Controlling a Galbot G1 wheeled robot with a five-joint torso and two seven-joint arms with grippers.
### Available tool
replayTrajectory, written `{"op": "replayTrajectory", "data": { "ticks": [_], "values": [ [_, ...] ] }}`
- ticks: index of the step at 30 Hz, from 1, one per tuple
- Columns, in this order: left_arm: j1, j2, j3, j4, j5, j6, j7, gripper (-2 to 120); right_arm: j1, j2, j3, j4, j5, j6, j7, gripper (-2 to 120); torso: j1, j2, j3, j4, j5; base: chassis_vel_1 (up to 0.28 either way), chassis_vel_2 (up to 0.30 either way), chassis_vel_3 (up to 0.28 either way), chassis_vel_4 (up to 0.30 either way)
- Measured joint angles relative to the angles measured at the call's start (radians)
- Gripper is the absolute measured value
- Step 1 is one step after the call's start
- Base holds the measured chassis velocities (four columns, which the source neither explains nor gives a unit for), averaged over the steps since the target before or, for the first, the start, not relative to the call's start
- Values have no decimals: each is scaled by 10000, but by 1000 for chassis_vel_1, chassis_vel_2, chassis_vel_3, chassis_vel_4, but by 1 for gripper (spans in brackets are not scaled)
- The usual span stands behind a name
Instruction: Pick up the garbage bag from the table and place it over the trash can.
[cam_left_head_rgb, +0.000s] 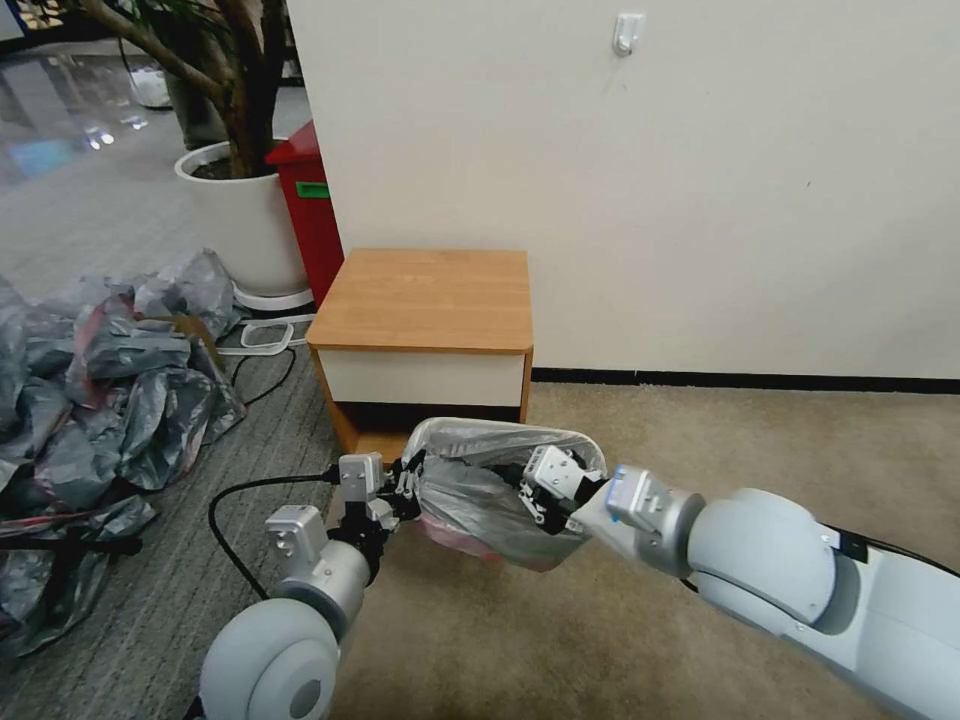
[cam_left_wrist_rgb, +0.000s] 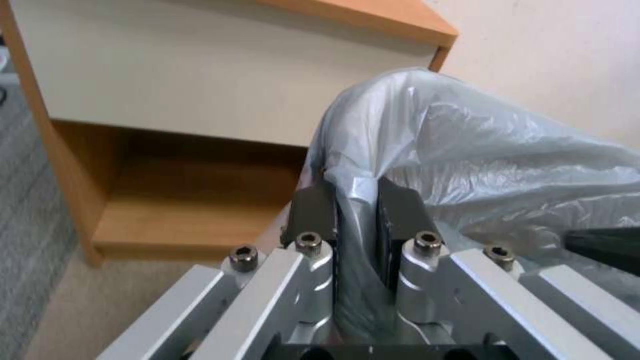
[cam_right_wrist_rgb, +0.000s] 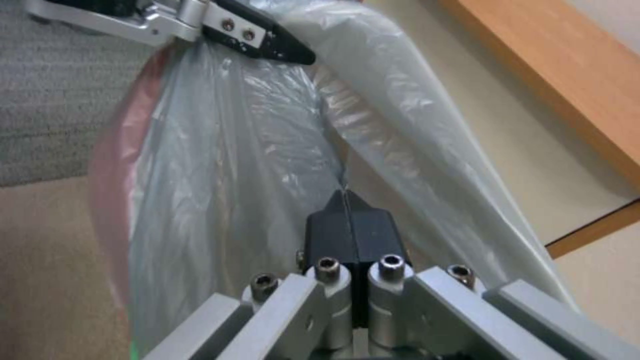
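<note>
Stretching between both hands, the thin, crinkly translucent grey plastic garbage bag (cam_left_head_rgb: 480, 500) hangs low before the light-brown wooden table (cam_left_head_rgb: 425, 300); left hand (cam_left_head_rgb: 408, 487) and right hand (cam_left_head_rgb: 532, 495) each pinch its rim.

Office-like lobby — carpet (cam_left_head_rgb: 700, 450), potted plant (cam_left_head_rgb: 240, 200), polished floor (cam_left_head_rgb: 70, 110)

Both arms reached forward and low, wrists converging. Left gripper (cam_left_head_rgb: 408, 487) extended from the near left, black fingers (cam_left_wrist_rgb: 313, 212) closed with thin film pinched between them. Right gripper (cam_left_head_rgb: 528, 492) came in from the right on a long bent arm, facing the left one, fingertips (cam_right_wrist_rgb: 348, 227) pressed flat together, clamping film.
</note>
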Motion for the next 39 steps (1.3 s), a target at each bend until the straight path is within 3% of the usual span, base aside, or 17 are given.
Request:
{"op": "replayTrajectory", "data": {
  "ticks": [6, 15, 39],
  "values": [
    [120, -57, 149, -40, 663, -170, 361, 9, 755, 461, -697, -420, -51, -501, 51, 0, 0, 0, 0, 1, -2, 0, 0, 0, 0],
    [104, -124, 321, -176, 706, -174, 400, 9, 1387, 946, -1600, -1134, -67, -640, 411, 0, 0, 0, 0, 0, 0, 0, 0, 0, 0],
    [327, -331, 717, -419, 755, -107, 422, 9, 2003, 1205, -2715, -2301, -702, -622, 653, 0, 0, 0, 0, 0, 1, 0, 0, 0, 0]
  ]
}}
